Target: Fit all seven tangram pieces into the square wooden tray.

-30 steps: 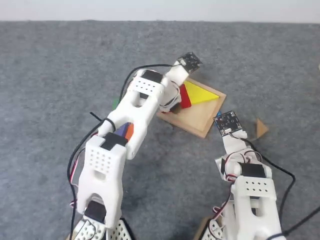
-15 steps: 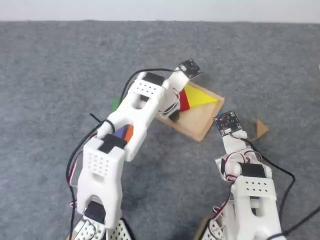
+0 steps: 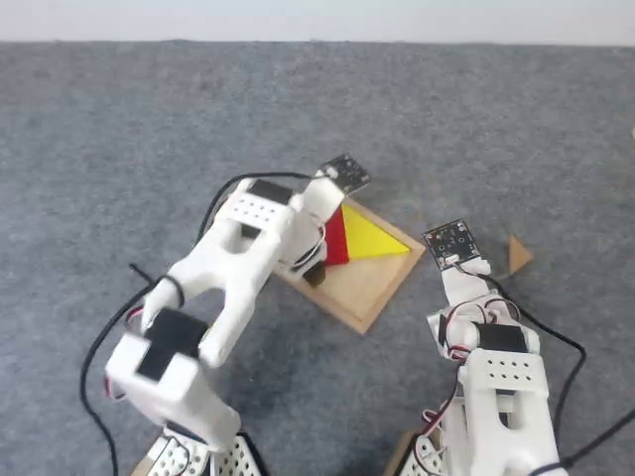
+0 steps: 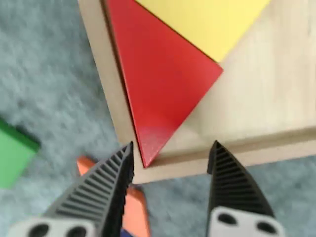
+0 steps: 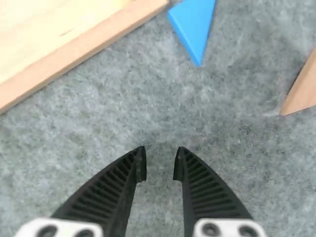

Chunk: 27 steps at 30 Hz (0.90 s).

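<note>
While the red triangle [image 4: 163, 74] and the yellow triangle [image 4: 207, 19] lie edge to edge inside the square wooden tray [image 4: 266, 98], the task stands at two of seven pieces seated. The green piece [image 4: 12, 153], orange piece [image 4: 136, 202], blue triangle [image 5: 194, 22] and wood-coloured triangle [image 3: 518, 255] lie outside on the grey carpet [image 3: 119, 129].

The left gripper [image 4: 173, 145] is spread wide and holds nothing. Its jaws straddle the tray's corner rim, with the red triangle's tip between them. The right gripper [image 5: 159, 149] is nearly closed and empty, above bare carpet near the blue triangle.

The tray floor beside the seated triangles is bare and open for placement. Each incoming piece must clear the raised rim.
</note>
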Each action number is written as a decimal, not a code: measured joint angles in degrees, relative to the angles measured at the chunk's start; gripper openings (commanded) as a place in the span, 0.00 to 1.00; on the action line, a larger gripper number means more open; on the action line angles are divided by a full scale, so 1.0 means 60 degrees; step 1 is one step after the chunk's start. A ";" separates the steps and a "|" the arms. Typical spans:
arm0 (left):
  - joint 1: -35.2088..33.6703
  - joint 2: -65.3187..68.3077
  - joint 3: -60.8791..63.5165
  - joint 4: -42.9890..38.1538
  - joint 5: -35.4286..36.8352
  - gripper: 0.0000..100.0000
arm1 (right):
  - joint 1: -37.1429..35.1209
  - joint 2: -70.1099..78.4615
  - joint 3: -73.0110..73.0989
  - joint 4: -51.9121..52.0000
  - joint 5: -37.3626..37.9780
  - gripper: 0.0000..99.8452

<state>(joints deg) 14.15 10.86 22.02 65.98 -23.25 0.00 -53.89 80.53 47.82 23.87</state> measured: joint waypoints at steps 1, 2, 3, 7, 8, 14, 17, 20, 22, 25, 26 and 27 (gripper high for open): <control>0.0000 -0.0293 0.0352 0.0044 0.0000 0.23 | 0.0000 0.0000 0.0000 0.0000 0.0000 0.10; 0.0000 -0.0557 0.0703 0.0073 0.0000 0.23 | -0.0015 0.0000 0.0000 0.0000 0.0000 0.10; 0.0000 -0.0806 0.1026 0.0073 -0.0015 0.23 | -0.0015 0.0000 0.0000 0.0000 0.0000 0.10; 0.0015 -0.1685 0.1568 0.0073 -0.0117 0.23 | 0.0000 0.0000 0.0000 0.0000 0.0000 0.10; 0.0015 -0.1963 0.1597 0.0073 -0.0132 0.23 | 0.0000 0.0000 0.0000 0.0000 0.0000 0.10; -0.0117 -0.2799 0.1275 -0.0029 -0.0205 0.24 | -0.0015 0.0000 0.0000 0.0000 0.0000 0.10; -0.0484 -0.2315 0.0220 -0.0147 0.0278 0.24 | -0.0015 0.0000 0.0000 0.0000 0.0000 0.10; -0.0806 -0.0996 -0.1128 -0.0176 0.0703 0.24 | -0.0015 0.0000 0.0000 0.0000 0.0000 0.10; -0.0982 0.0073 -0.2037 -0.0176 0.0791 0.24 | -0.0015 0.0000 0.0000 0.0000 0.0000 0.10; -0.1231 0.1626 -0.3018 -0.0176 0.0850 0.24 | 0.0000 0.0000 0.0000 0.0000 0.0000 0.10; -0.1304 0.2051 -0.3179 -0.0176 0.0850 0.23 | 0.0000 0.0000 0.0000 0.0000 0.0000 0.10; -0.1377 0.2359 -0.3253 -0.0176 0.0894 0.23 | -0.0015 0.0000 0.0000 0.0000 0.0000 0.10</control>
<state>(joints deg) 5.89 25.01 2.51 64.92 -17.89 -0.09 -53.89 80.53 47.82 23.87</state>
